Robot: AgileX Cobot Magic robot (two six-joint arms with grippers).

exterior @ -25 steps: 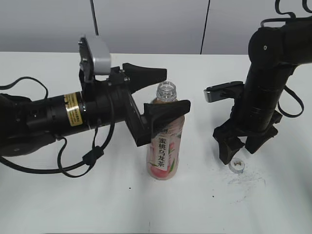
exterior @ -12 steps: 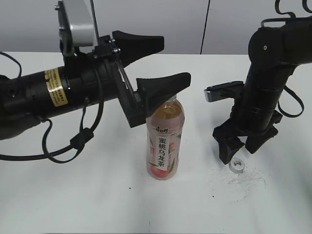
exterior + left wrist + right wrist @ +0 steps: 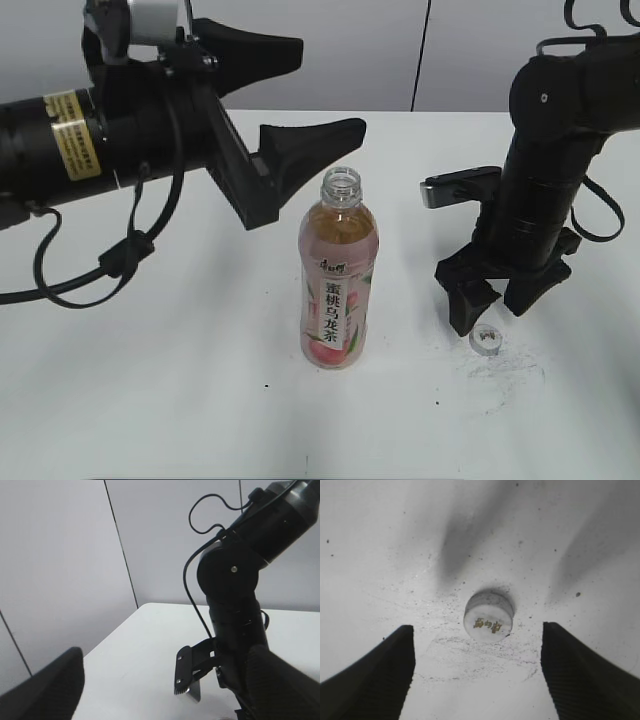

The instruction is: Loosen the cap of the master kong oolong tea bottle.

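The master kong oolong tea bottle (image 3: pixel 339 275), slim and clear with amber tea and a pink peach label, stands upright and uncapped near the middle of the white surface (image 3: pixel 150 380). The left gripper (image 3: pixel 305 95) hangs above and left of its neck, fingers spread wide and holding nothing. The small white cap (image 3: pixel 488 615) lies on the surface well right of the bottle, between the wide, empty fingers (image 3: pixel 375 680) of the right gripper (image 3: pixel 497 298), untouched.

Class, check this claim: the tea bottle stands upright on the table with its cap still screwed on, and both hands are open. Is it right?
Not quite. The tea bottle stands upright with an open neck; the cap lies on the table beneath the open right hand, as the exterior and right wrist views show. The left hand is open too.
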